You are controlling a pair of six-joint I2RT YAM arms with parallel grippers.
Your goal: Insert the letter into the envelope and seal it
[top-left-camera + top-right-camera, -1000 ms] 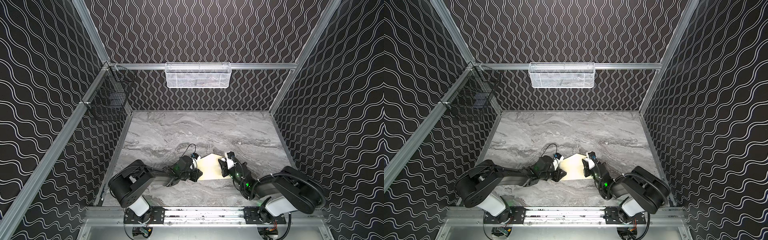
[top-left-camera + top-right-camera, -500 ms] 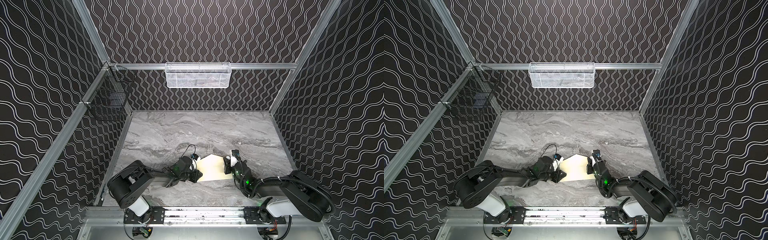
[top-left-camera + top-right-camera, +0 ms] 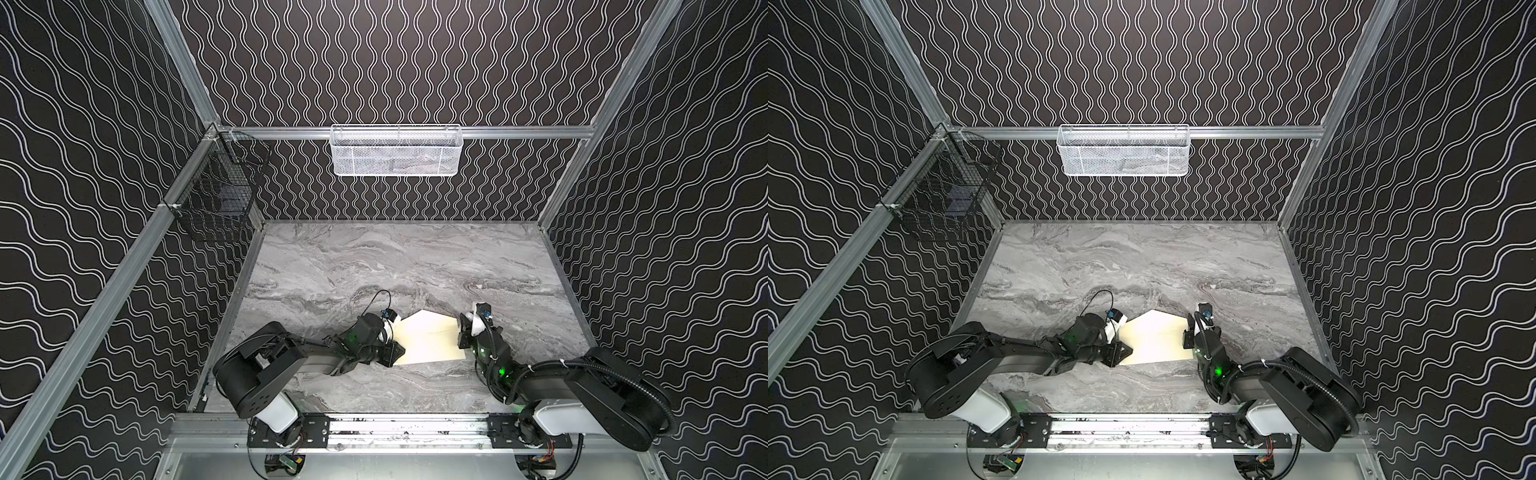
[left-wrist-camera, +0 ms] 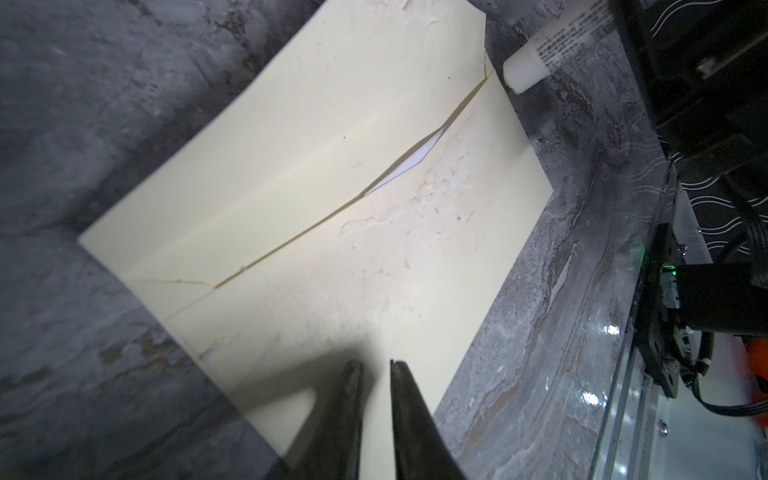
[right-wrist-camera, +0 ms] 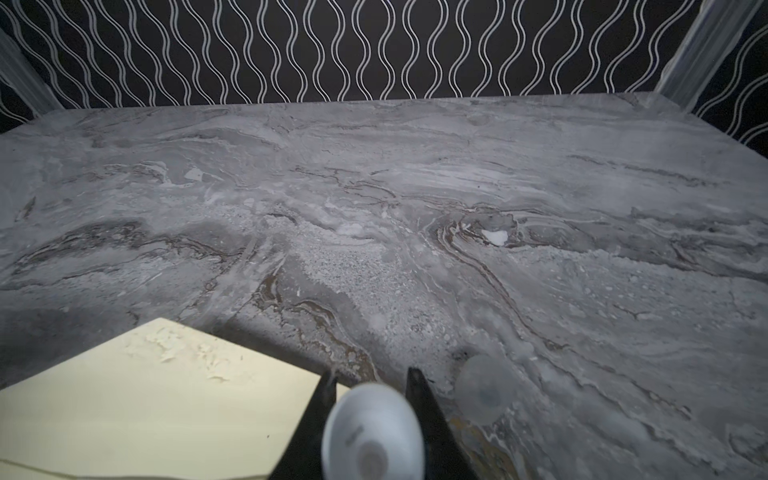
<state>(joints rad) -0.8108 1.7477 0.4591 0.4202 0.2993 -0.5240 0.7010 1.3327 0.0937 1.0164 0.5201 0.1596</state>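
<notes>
The cream envelope [image 3: 428, 340] lies flat near the table's front in both top views, its pointed flap open toward the back. Dried glue smears show on the envelope [image 4: 332, 208] in the left wrist view. A white sliver of the letter [image 4: 409, 164] shows inside the pocket's mouth. My left gripper [image 3: 395, 352] rests over the envelope's left corner. Its jaws stand barely apart with nothing between them [image 4: 376, 365]. My right gripper [image 3: 463, 332] sits at the envelope's right edge, shut on a white glue stick [image 5: 374, 432]. The glue stick's tip [image 4: 519, 75] is beside the fold line's end.
A white mesh basket [image 3: 397, 149] hangs on the back wall and a black wire basket [image 3: 216, 199] on the left wall. Patterned walls close in the grey marble table [image 3: 395, 266] on three sides. A faint translucent round patch [image 5: 484, 390] shows on the marble beside my right fingers.
My right gripper has slid a little rightward off the envelope to its right edge, and its arm has swung out lower to the right. The left arm and envelope have stayed put.
</notes>
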